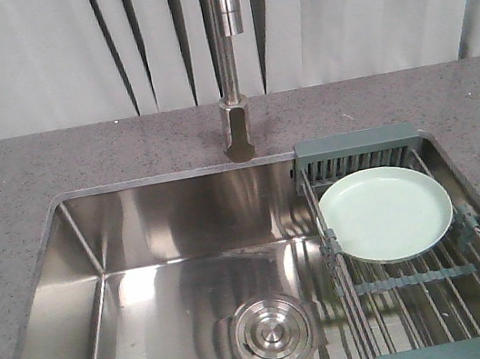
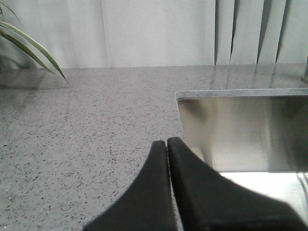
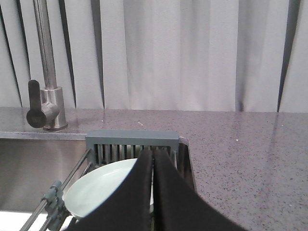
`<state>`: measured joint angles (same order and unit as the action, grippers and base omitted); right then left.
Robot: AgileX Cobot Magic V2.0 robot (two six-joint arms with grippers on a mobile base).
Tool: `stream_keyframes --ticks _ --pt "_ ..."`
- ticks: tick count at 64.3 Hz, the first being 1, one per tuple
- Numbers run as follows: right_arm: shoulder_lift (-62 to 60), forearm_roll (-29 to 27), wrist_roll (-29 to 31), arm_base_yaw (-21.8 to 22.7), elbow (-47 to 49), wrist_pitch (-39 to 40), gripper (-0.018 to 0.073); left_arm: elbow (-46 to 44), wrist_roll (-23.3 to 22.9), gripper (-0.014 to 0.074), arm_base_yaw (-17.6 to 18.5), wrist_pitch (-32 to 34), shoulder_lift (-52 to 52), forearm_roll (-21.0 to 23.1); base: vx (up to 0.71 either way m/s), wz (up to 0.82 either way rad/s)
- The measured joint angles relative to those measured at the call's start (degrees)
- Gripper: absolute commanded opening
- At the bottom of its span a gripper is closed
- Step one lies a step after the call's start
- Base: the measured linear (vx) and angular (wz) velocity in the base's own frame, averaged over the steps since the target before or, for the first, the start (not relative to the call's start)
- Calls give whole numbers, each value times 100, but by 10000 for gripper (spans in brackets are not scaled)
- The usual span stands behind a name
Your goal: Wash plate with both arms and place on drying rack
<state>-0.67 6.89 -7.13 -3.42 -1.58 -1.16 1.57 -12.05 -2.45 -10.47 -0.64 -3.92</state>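
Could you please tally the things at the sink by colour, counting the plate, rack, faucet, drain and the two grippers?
Mint green: 1, the plate
Grey-green and steel: 1, the drying rack
Steel: 2, the faucet and the drain
Black: 2, the left gripper and the right gripper, both shut
Total: 6

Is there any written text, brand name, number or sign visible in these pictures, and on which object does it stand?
None: no readable text appears in any view. The plate, the drying rack, the faucet, the sink and the countertop show no letters, numbers or logos.
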Motion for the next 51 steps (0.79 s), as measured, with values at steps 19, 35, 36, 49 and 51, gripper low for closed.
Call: stream_keyframes --ticks 19,35,36,49,51 --pt "0 115 0 0 -6 27 -4 0 0 -6 0 0 0 0 0 0" --pt "0 115 0 0 -6 29 -4 0 0 -6 0 0 0 0 0 0" --pt "0 115 0 0 -6 29 -4 0 0 -6 0 0 0 0 0 0" --pt "0 115 0 0 -6 29 -4 0 0 -6 0 0 0 0 0 0" --pt "0 115 0 0 -6 29 -4 0 0 -6 0 0 0 0 0 0"
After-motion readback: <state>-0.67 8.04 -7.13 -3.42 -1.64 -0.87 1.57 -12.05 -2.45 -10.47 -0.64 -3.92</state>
